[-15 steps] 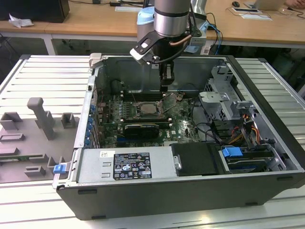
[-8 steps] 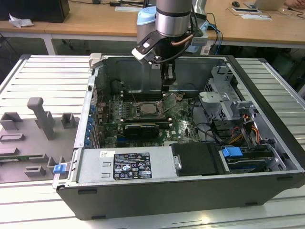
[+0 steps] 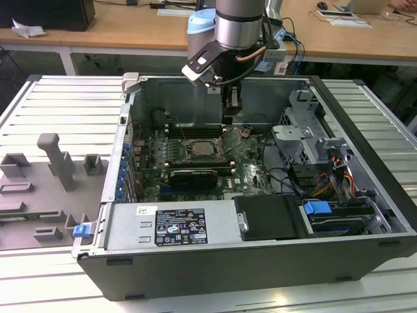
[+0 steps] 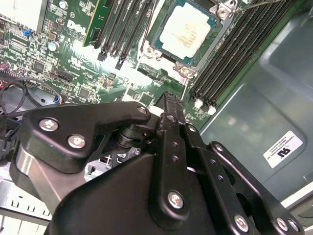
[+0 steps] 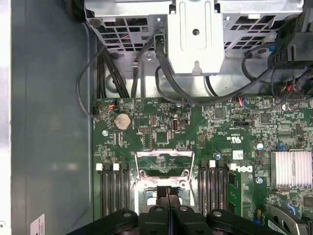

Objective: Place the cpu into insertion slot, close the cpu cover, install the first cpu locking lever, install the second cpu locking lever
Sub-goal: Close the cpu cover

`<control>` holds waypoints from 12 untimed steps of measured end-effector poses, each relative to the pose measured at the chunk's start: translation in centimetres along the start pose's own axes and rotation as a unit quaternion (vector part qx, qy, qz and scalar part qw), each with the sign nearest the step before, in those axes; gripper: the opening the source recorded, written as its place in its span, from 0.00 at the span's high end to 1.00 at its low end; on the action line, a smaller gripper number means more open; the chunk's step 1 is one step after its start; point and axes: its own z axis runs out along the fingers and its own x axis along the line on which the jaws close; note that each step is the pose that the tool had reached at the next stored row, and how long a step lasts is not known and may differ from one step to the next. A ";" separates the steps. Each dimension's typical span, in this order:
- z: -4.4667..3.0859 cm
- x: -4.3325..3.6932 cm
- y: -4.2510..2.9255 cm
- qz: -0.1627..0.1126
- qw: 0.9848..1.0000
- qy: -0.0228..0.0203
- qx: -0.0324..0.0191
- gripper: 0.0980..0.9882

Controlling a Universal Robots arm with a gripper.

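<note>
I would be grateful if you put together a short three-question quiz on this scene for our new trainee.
1. True or false: the cpu already lies in the insertion slot.
2. Pick one. In the first wrist view, the cpu cover is: A) shut flat over the chip; B) raised, standing open; C) taken out of the case.
3. Fill in the blank: in the first wrist view, the gripper has its fingers ___ (open or shut).

Key: 1 true; 2 B; 3 shut.
</note>
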 end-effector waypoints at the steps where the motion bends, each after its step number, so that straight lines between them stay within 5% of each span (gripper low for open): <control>1: -0.01 0.01 0.06 0.000 1.000 0.000 0.000 0.99; 12: 0.03 0.09 1.44 0.000 1.000 0.000 0.000 0.99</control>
